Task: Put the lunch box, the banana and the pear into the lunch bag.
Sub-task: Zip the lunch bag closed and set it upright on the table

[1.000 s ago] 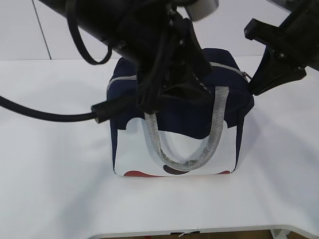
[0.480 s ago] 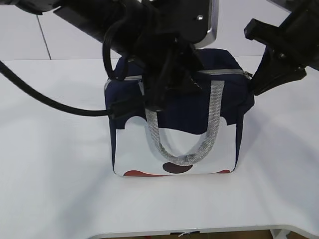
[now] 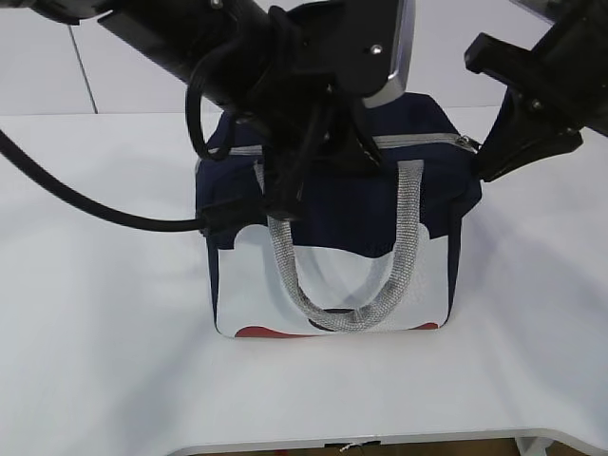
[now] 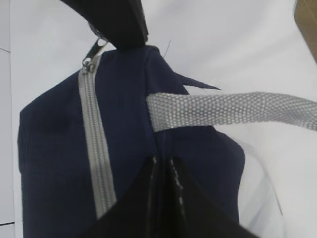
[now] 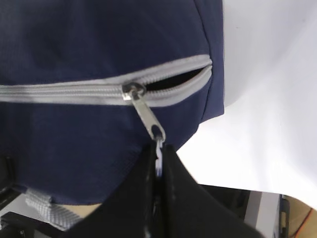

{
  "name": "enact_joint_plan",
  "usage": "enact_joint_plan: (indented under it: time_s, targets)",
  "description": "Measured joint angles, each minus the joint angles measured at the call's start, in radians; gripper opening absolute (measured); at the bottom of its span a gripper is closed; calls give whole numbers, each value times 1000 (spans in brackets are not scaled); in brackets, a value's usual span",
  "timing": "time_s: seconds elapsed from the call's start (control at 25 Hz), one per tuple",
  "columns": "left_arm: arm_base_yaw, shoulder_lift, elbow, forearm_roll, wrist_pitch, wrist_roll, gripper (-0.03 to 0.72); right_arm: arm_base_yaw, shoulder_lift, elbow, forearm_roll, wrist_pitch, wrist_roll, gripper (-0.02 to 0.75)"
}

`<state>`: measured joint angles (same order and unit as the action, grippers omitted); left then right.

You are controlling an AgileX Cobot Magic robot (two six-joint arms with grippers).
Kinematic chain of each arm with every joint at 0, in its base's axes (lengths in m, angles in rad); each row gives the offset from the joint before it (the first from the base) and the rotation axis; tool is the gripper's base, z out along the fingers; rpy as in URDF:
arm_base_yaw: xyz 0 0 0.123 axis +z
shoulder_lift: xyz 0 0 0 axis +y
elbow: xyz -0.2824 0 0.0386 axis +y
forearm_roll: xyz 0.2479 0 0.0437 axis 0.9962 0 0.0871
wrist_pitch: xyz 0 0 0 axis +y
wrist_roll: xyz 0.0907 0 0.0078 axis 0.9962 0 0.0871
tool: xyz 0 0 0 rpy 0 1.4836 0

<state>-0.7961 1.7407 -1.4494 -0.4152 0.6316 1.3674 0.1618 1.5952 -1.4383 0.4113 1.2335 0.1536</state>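
Observation:
The navy lunch bag point(image 3: 332, 204) stands in the middle of the white table, its grey handle point(image 3: 404, 237) hanging over the cartoon front panel. My left gripper point(image 4: 161, 161) is shut, pinching the bag's top fabric beside the grey zipper point(image 4: 94, 144) and the handle's root point(image 4: 223, 110). My right gripper point(image 5: 157, 151) is shut on the zipper's ring pull point(image 5: 148, 119) at the bag's right end point(image 3: 465, 142). The slider point(image 5: 132, 90) sits close to that end, with a short gap point(image 5: 185, 79) open beyond it. The lunch box, banana and pear are out of view.
My left arm and its black cable point(image 3: 85, 204) hang over the bag's top and left side. The right arm point(image 3: 532, 104) stands at the bag's right end. The white table point(image 3: 104, 332) ends at a front edge near the bottom.
My left arm has shifted left over the bag, tugging the bag's top left corner slightly left. The right gripper has stayed at the zipper pull.

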Motion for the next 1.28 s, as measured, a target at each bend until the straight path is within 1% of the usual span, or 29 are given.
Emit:
enact_joint_plan:
  time_s: [0.16,0.4,0.56,1.0,1.28]
  targets:
    - [0,0,0,18,0,0,-10,-3,0,0,14,0,44,18]
    - [0,0,0,19,0,0,-10,-33,0,0,122,0,67,18]
    - [0,0,-2,29,4,0,-10,-60,0,0,151,0,92,18]
    - [0,0,-2,55,17,0,-10,-112,11,0,161,0,95,18]
    - [0,0,-2,57,17,0,-10,-120,35,0,157,0,81,18]
